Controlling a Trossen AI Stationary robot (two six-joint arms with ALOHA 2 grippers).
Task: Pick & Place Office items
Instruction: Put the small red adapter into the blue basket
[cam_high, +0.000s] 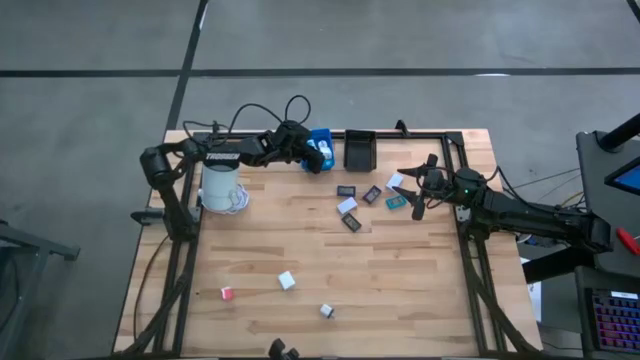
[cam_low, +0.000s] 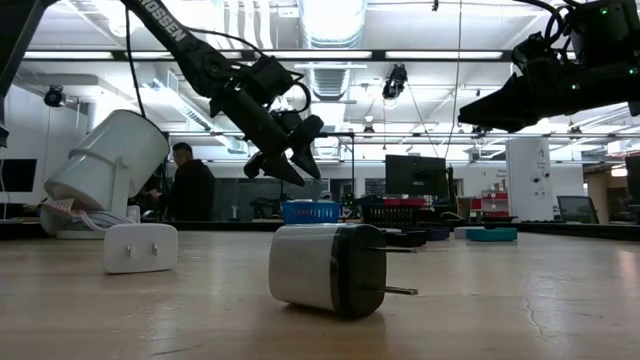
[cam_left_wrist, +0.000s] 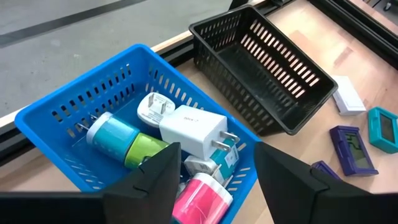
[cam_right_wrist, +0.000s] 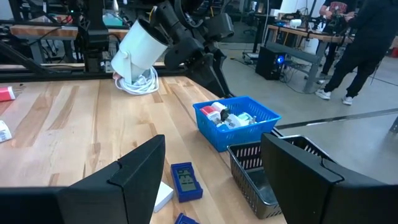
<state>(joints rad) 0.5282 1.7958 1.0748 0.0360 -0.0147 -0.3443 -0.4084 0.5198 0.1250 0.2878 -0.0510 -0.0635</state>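
Observation:
My left gripper (cam_left_wrist: 217, 180) hovers open over the blue bin (cam_high: 320, 150), which holds white, teal-green and pink charger-like blocks (cam_left_wrist: 189, 134). It touches none of them. My right gripper (cam_high: 420, 188) is open above the table's right part, beside the flat rectangles. Black, white, teal and purple rectangles (cam_high: 372, 195) lie flat on the wood there; a purple one (cam_right_wrist: 185, 182) shows between the right fingers. Three small cube-like blocks lie nearer the table's near edge: white (cam_high: 286, 280), red-white (cam_high: 227, 293) and white-dark (cam_high: 326, 311). In the low view the near ones show as plug blocks (cam_low: 330, 268).
An empty black bin (cam_high: 358, 150) stands right of the blue bin at the far edge. A large white lamp-like cylinder stands tilted beside a white cable at the table's left. People stand in the room beyond (cam_right_wrist: 354, 43). Bare wood lies in the table's middle.

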